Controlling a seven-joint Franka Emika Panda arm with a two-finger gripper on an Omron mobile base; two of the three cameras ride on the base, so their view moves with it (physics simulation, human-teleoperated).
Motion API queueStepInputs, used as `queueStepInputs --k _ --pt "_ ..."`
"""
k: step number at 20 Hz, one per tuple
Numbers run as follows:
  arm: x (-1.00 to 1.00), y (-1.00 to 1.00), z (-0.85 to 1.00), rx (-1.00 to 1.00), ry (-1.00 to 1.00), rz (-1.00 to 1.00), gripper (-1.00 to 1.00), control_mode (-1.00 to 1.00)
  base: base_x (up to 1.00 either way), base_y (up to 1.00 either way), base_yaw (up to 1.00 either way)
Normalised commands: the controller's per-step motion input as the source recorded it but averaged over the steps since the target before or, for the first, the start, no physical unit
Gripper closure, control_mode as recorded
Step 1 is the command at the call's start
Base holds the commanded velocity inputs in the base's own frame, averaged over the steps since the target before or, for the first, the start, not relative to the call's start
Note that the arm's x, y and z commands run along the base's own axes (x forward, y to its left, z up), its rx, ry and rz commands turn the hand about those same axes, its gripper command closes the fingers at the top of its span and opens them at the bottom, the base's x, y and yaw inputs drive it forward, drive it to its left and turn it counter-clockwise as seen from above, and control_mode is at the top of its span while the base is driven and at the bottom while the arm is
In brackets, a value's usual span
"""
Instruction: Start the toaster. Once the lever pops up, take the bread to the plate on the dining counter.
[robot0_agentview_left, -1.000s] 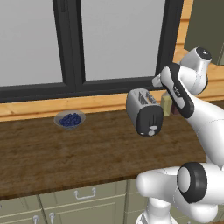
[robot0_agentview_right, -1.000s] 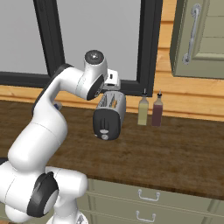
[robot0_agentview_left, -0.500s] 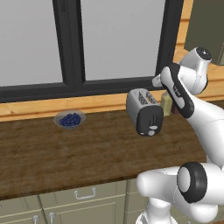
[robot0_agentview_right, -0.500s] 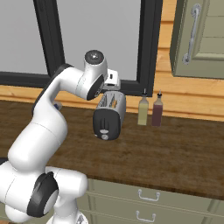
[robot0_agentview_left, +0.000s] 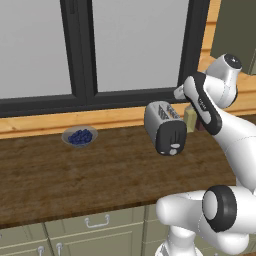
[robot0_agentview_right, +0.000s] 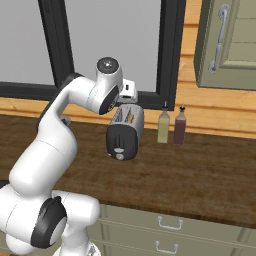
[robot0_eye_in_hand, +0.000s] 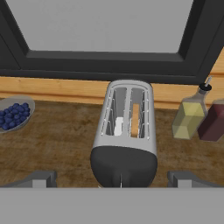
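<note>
The white arm rises from its rounded base, folds at a dark-jointed elbow and reaches forward at chest height, the wrist bent so the hand faces downward. The claw (robot0_eye_in_hand: 112, 178) stands wide open, its two dark fingertips (robot0_eye_in_hand: 41, 178) set far apart at the bottom of the hand view, with nothing gripped between them and neither pad in contact.
</note>
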Motion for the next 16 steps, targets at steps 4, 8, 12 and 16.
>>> queueStepInputs --k 4,8,12,16 --pt "0.00 0.00 0.00 0.00 0.00 0.00 -1.00 -1.00 0.00 0.00 0.00" --pt "0.00 0.00 0.00 0.00 0.00 0.00 -1.00 -1.00 0.00 0.00 0.00" --pt "0.00 0.00 0.00 0.00 0.00 0.00 -1.00 -1.00 0.00 0.00 0.00" --pt "0.00 0.00 0.00 0.00 0.00 0.00 -1.00 -1.00 0.00 0.00 0.00"
